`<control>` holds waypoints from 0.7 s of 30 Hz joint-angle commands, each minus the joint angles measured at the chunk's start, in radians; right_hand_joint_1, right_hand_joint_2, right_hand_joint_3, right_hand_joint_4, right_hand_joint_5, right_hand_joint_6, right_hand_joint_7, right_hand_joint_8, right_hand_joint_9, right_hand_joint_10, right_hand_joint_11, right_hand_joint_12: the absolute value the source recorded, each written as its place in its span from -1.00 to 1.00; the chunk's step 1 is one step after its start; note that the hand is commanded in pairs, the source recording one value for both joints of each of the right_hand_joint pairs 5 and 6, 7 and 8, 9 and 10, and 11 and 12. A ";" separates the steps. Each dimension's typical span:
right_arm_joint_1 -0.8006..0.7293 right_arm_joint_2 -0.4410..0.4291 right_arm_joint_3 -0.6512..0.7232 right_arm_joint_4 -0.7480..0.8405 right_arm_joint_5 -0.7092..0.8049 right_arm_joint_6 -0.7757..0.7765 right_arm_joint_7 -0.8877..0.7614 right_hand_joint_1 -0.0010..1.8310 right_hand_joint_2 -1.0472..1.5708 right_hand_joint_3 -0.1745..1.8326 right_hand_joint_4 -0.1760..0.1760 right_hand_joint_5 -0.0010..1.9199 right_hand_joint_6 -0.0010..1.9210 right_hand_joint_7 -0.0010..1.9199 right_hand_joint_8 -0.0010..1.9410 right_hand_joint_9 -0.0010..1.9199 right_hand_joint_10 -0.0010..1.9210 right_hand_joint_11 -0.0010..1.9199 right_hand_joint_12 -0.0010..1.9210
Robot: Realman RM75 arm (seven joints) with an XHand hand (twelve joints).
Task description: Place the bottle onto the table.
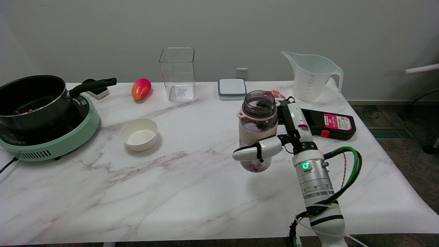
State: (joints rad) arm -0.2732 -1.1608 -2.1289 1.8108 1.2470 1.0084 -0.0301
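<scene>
Your right hand [274,142] is wrapped round 1 bottle [258,128]: thumb across the front low down, rest of the hand on its right side. Bottle's upright, mouth open, pink sleeve mid-body, dark stuff inside. The base is above the bench [171,192], can't tell by how much. It's right of centre over the bench.

Count on bench: 1 pot [32,99] on 1 green cooktop [51,137] at far left, 1 white bowl [139,133], 1 mango-like fruit [141,89], 1 clear square container [177,73], 1 grey-white flat box [232,89], 1 measuring jug [310,75], 1 black device w/ pink label [329,124].

Room: big bare patch of marble in front of and left of the bottle, out to the near edge. Black device sits just behind your hand, near the right edge. Bowl is well apart to the left.
</scene>
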 commanded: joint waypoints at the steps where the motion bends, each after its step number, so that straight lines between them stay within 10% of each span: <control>1: 0.184 -0.017 0.013 -0.065 0.123 -0.273 0.081 0.42 0.91 -0.58 0.00 0.70 0.70 0.91 0.88 0.61 0.61 0.40 0.40; 21: 0.286 -0.100 0.011 -0.066 0.413 -0.415 -0.317 0.41 0.89 -0.57 0.00 0.67 0.67 0.89 0.87 0.59 0.59 0.40 0.40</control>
State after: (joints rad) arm -0.0824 -1.1928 -2.1202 1.7622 1.4521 0.7194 -0.1138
